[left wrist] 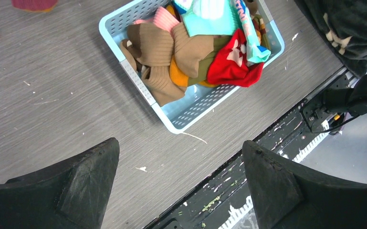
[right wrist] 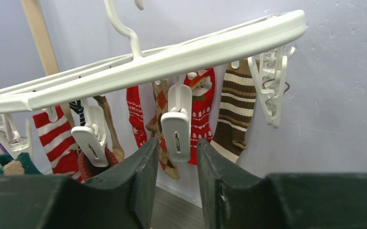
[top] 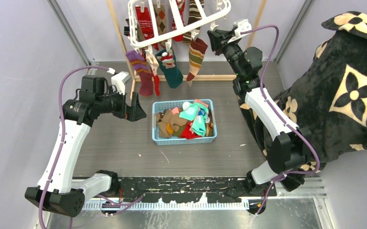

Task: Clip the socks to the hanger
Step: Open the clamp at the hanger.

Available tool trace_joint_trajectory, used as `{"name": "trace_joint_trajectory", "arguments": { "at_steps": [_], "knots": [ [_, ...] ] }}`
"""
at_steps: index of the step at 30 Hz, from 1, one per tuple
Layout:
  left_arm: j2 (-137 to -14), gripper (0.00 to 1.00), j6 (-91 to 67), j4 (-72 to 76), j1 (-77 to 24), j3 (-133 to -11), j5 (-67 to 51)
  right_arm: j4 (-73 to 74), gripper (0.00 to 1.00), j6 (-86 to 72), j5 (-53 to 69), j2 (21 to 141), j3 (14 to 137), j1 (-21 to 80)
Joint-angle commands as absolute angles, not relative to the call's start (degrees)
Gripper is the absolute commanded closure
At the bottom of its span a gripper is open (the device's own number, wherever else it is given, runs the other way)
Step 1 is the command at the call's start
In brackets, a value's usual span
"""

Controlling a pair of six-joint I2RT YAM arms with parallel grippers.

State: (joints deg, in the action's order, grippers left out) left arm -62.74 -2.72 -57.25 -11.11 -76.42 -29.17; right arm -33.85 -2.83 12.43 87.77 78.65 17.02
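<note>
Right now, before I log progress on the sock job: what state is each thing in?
left pincer: wide open, empty.
right pincer: narrowed, fingers either side of a clip; contact unclear.
clip: dangling, no sock in it.
hanger: hanging, several socks clipped on.
basket: heaped with loose socks.

Hanger (right wrist: 172,59): white. Hung socks (right wrist: 238,105) beneath the hanger: brown-cream stripes, red-white stripes, tan argyle, teal, purple. Below the hanger, pale blue basket (top: 183,141) of brown, teal, red and pink loose socks (top: 191,114).
</note>
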Motion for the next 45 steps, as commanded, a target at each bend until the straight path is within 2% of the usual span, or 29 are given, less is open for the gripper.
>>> {"name": "trace_joint_trajectory", "arguments": {
  "at_steps": [1,7,15,22,28,34,40,45],
  "knots": [
    [-62.02,0.01,-5.38,-54.62,-10.85,-80.11,-30.06,-38.32,0.81,-1.91,13.54,87.39,80.88,16.68],
    [-60.44,0.01,-7.00,-53.48,-10.81,-79.76,-29.84,-40.81,0.99,-3.30,12.55,86.21,78.57,16.75],
    [-57.82,0.01,-12.61,-44.54,-10.81,-79.04,-32.61,-37.40,0.99,-12.34,18.92,84.42,78.95,17.27],
    [-60.95,0.05,-17.12,-41.67,-11.54,-83.80,-37.29,-34.55,0.99,-11.81,16.30,80.65,75.31,22.46],
    [-65.71,0.09,-15.21,-45.38,-17.83,-90.68,-34.95,-31.41,0.99,-9.56,12.70,77.41,72.98,27.04],
    [-70.37,0.08,-19.35,-41.64,-19.90,-99.15,-36.91,-29.44,0.99,-8.03,9.26,75.52,72.59,31.52],
    [-73.28,0.04,-25.53,-30.29,-22.34,-103.21,-40.29,-26.66,0.99,-7.90,6.80,75.79,75.13,35.83],
    [-76.91,0.02,-28.28,-24.68,-24.71,-107.04,-37.69,-24.35,0.99,-7.12,4.20,76.81,76.74,39.83]
  ]
}}
